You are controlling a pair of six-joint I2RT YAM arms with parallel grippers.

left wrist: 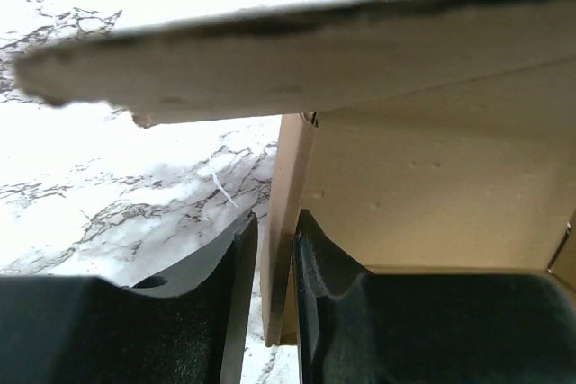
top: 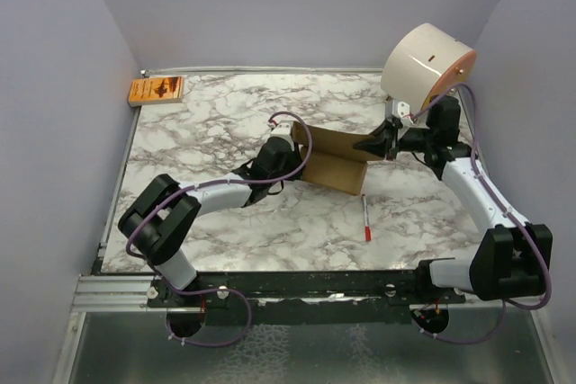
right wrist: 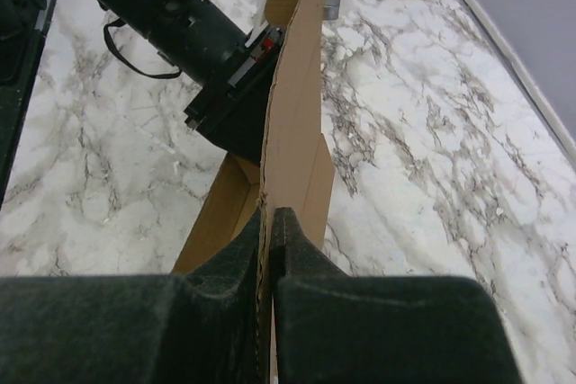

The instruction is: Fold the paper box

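The paper box [top: 335, 157] is a brown, half-raised carton in the middle of the marble table, held between the two arms. My left gripper [top: 286, 156] is at its left end. In the left wrist view its jaws [left wrist: 277, 222] straddle an upright cardboard panel [left wrist: 286, 186]: the right pad touches it, while a thin gap shows beside the left pad. My right gripper [top: 383, 143] is at the right end, and the right wrist view shows it [right wrist: 272, 213] shut on the edge of a standing panel [right wrist: 297, 87].
A big white cylinder [top: 425, 64] stands at the back right, close behind my right arm. An orange printed packet [top: 156, 90] lies in the back left corner. A red-and-white pen [top: 365, 216] lies on the table [top: 207, 123] in front of the box. Grey walls enclose three sides.
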